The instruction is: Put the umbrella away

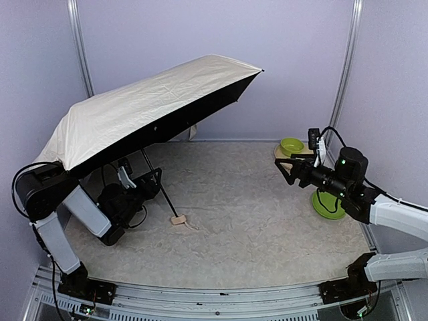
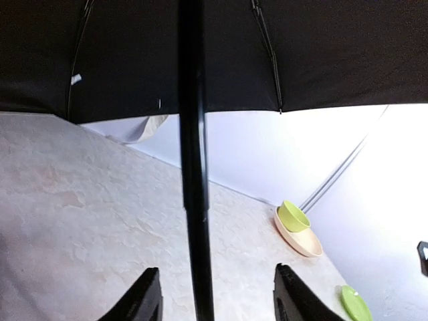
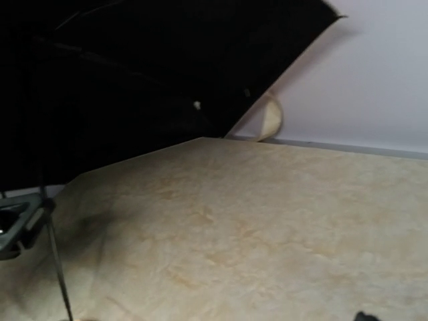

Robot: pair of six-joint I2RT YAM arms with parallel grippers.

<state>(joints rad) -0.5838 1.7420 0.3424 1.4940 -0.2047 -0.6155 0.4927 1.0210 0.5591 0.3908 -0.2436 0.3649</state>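
Note:
The umbrella stands open on the left of the table, cream outside, black inside, tilted up toward the back. Its thin black shaft slants down to the small beige handle lying on the table. My left gripper reaches under the canopy. In the left wrist view the shaft runs between the fingers with a gap on each side, so my left gripper is open. My right gripper hovers open over the right side, holding nothing. The right wrist view shows the black lining.
A green bowl sits on a beige plate at the back right, and a green plate lies beneath my right arm. Grey walls close in the table on the back, left and right.

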